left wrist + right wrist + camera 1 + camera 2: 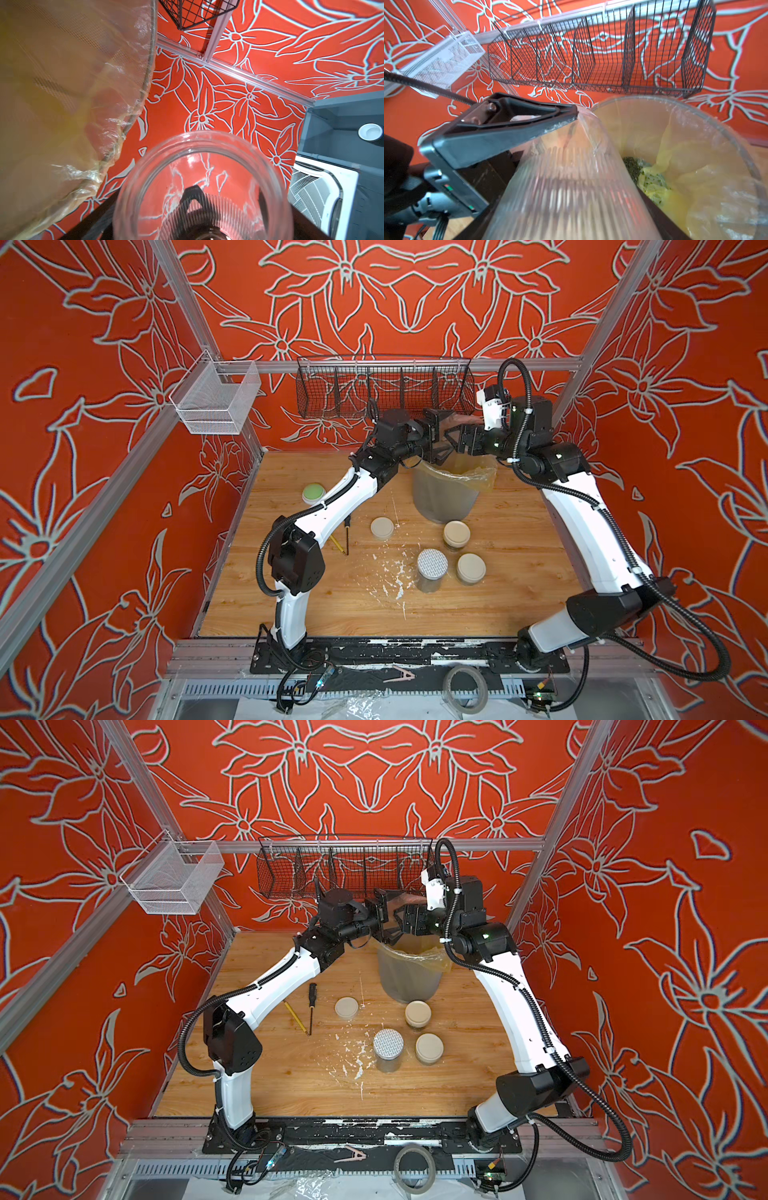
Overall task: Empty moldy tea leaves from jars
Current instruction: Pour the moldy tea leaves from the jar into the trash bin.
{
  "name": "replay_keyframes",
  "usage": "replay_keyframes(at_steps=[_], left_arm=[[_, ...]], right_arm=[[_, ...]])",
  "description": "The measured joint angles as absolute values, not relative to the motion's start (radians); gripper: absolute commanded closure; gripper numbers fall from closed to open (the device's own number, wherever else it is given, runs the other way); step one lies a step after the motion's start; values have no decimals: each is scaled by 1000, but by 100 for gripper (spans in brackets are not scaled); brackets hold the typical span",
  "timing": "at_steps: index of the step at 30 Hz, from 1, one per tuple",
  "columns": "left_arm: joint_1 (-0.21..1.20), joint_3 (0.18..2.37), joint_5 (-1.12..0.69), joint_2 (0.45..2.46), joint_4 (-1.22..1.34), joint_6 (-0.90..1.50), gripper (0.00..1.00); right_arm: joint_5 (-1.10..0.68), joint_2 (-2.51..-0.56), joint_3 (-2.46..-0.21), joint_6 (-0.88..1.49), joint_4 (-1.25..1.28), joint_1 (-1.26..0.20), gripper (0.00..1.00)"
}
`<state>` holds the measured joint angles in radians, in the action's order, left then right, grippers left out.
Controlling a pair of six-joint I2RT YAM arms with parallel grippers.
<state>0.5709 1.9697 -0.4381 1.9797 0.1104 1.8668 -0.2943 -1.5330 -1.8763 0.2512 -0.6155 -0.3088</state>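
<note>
Above the wooden table [332, 605], the right gripper [455, 437] clamps an empty jar [571, 176] over the bin [444, 497] (leaves [631, 167] lie inside). The left gripper [439, 443] straddles its mouth, hold unclear. Emptying looks done; next, probably park it and fetch 1 of 3 lidded jars [432, 568].

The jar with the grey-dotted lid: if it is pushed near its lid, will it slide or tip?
The jar with the grey-dotted lid looks tall for its width, so a high push may tip it. Its round glass body would then probably roll on the flat table, and could crack.
</note>
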Motion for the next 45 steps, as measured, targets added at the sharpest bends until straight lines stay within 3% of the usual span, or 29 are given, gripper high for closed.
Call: replay_keyframes(at_steps=[7,10,18,23,31,37,45], left_arm=[[586,1969,-433,2018,230,2016,21],[597,1940,-418,2028,295,2039,23],[622,1903,-346,2035,376,2039,21],[631,1846,-302,2035,442,2040,1],[606,1796,-294,2017,444,2039,3],[562,1736,-260,1889,269,1940,3],[542,1658,-63,1610,-75,1664,3]], right_arm=[[-243,-1531,-1852,247,-583,-309,100],[-196,-1531,-1850,236,-595,-309,100],[-161,-1532,-1850,210,-611,-310,100],[-155,-1559,-1867,232,-632,-311,100],[-157,-1605,-1932,284,-696,-311,100],[-129,-1607,-2005,299,-720,-311,100],[-26,-1675,-2185,287,-823,-311,100]])
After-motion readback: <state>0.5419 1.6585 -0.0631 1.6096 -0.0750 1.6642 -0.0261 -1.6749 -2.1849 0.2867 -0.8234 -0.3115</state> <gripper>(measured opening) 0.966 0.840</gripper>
